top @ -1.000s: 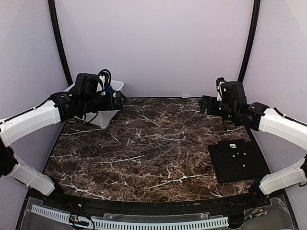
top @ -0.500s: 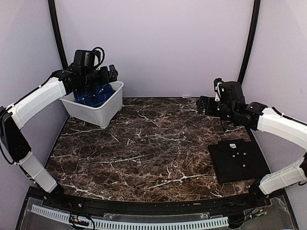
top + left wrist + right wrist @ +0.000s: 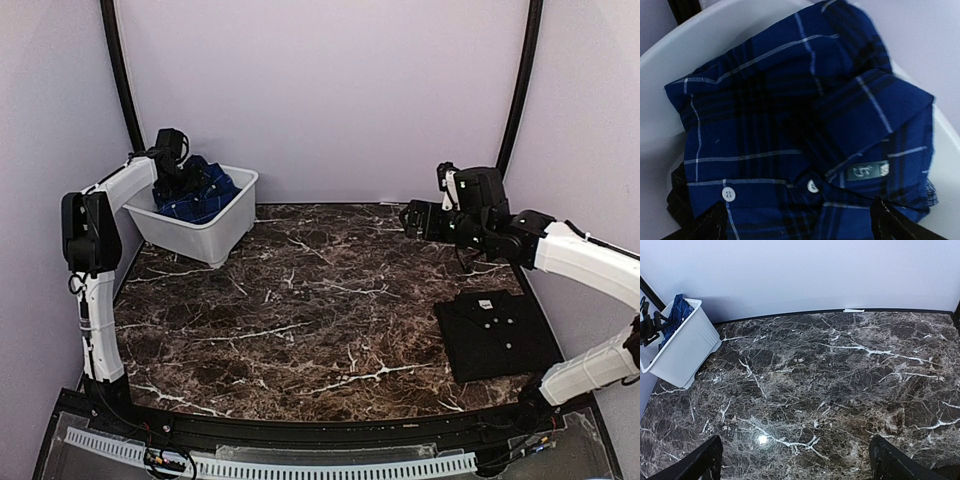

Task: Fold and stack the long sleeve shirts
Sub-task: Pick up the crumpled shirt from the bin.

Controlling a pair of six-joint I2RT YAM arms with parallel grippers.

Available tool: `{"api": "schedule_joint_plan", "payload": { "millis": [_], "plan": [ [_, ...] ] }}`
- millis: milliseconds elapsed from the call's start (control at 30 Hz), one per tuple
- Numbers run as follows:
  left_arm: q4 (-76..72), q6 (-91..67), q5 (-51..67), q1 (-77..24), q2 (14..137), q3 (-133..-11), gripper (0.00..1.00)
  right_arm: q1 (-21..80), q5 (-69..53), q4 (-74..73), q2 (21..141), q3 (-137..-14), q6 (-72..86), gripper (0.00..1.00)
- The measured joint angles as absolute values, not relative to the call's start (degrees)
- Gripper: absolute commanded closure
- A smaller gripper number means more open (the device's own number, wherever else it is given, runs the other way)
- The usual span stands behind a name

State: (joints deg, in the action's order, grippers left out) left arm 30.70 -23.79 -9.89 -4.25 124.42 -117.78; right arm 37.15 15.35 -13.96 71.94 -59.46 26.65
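Just below left claw (image 3: 800, 222), spread wide and empty, plaid shirt (image 3: 775, 125) lies bunched in tub (image 3: 215, 238). Step, likely: fetching it for folding. Next move calls for dropping, pinching cloth, lifting clear. Right claw (image 3: 799, 460) spread, empty; black shirt (image 3: 497, 333) folded at the table's front right.

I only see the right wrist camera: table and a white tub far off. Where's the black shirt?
Observer: The black shirt lies folded on the table, near its front right corner.
Operator: What's the blue thing in the tub?
Observer: A crumpled blue plaid shirt with white buttons.
Operator: Is the left gripper holding it?
Observer: No, it's open, fingers wide apart over the cloth.
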Motion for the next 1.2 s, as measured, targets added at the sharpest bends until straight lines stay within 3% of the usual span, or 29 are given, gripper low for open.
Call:
{"api": "schedule_joint_plan", "payload": {
  "millis": [133,200,233,267,333,400,467,700,900,1200],
  "plan": [
    [32.6,-24.1,-9.67,-2.13,133.88,-124.29,0.1,37.15,13.19,-14.0,73.38,-59.68,26.76,0.01],
    [33.08,-24.36,-9.5,-2.02,137.69,-127.5,0.22,37.17,12.38,-14.04,74.08,-60.1,26.87,0.01],
    [33.06,-24.51,-9.45,-2.04,139.0,-128.64,0.37,37.17,11.94,-14.04,74.32,-60.29,26.92,0.01],
    [32.93,-24.45,-9.21,-2.09,139.79,-129.54,0.46,37.17,11.6,-14.06,74.43,-60.4,26.98,0.01],
    [32.93,-24.93,-8.49,-2.15,140.03,-130.5,0.76,37.19,11.29,-14.11,74.43,-60.45,27.09,0.01],
    [33.12,-24.86,-7.84,-2.15,140.03,-131.52,0.93,37.21,10.92,-14.22,74.43,-60.45,27.16,0.01],
    [33.63,-24.93,-7.38,-2.17,140.03,-132.62,1.0,37.21,10.5,-14.26,74.43,-60.45,27.35,0.01],
    [34.5,-23.9,-6.42,-2.24,137.8,-134.13,1.0,37.41,9.8,-14.28,75.29,-60.99,28.01,0.01],
    [33.65,-20.75,-5.72,-4.71,128.99,-134.1,1.0,37.45,9.65,-14.2,76.2,-61.47,27.94,0.01],
    [25.67,-17.17,2.02,-18.87,109.47,-129.97,1.0,37.47,11.22,-13.89,76.58,-63.05,26.72,0.01]
  ]
}}
